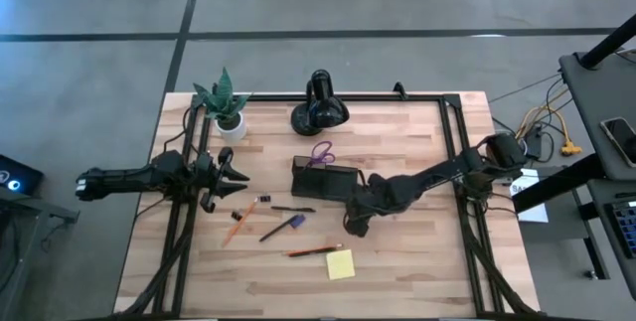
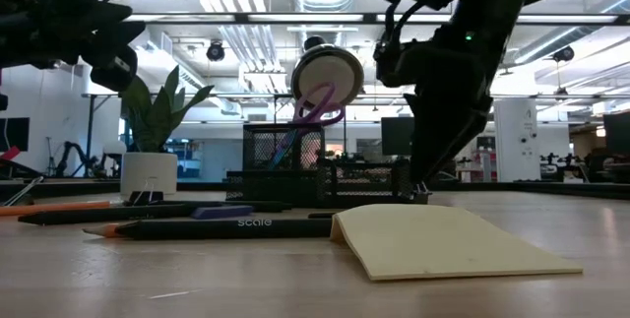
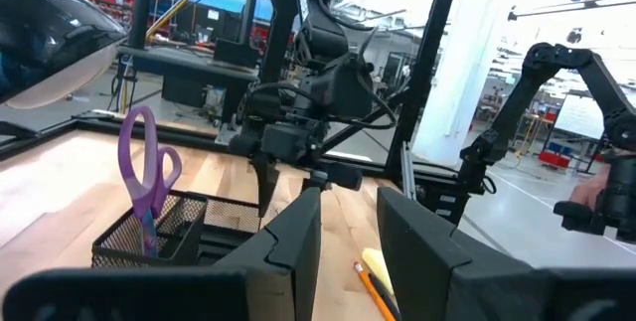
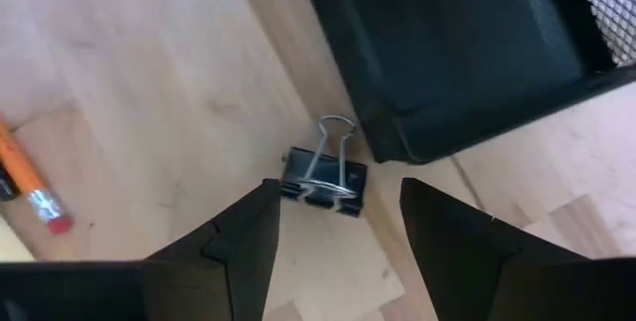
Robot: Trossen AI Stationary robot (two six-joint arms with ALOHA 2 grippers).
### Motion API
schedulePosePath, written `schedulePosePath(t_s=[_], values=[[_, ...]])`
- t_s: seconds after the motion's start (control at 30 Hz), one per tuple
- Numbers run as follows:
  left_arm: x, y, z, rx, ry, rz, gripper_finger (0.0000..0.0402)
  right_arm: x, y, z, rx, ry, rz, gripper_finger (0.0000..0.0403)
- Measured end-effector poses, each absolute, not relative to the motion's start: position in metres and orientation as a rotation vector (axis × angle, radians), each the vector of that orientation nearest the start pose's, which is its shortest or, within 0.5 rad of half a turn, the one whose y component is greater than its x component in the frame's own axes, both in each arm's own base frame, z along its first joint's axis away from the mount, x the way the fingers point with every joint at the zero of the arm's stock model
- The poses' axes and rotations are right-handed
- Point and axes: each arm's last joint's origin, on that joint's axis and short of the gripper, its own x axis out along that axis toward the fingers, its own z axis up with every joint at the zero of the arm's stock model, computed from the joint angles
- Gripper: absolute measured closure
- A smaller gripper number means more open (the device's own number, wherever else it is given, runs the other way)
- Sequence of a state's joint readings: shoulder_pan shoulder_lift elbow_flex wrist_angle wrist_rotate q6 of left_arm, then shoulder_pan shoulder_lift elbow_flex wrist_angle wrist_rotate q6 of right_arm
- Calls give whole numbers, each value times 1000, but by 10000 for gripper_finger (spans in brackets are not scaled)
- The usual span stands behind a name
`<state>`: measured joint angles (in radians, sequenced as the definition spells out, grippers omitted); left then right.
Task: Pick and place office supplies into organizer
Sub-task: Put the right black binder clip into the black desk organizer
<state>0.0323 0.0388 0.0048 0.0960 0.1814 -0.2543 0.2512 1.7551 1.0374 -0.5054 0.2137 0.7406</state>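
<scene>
scissors already stand handles-up in the mesh cup of the organizer, so we turn to the smaller items. we hold our right gripper wide apart and empty, straddling a black binder clip that lies on the wood just ahead of the fingertips, close beside the organizer's low corner. we judge this spread leaves room to close on the clip body. pens and pencils lie to the left and the yellow pad further front. our left gripper waits, parted and holding nothing, well off.
</scene>
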Motion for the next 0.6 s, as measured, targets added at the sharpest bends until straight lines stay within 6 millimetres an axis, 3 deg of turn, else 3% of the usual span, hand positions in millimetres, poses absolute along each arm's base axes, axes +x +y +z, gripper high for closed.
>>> schedulePosePath(t_s=[0.37,0.6], values=[[99,-2,171,-247,-43,-156,316,319,76,156,381,1096,-382,203],[99,-2,171,-247,-43,-156,316,319,75,156,400,1092,-395,251]])
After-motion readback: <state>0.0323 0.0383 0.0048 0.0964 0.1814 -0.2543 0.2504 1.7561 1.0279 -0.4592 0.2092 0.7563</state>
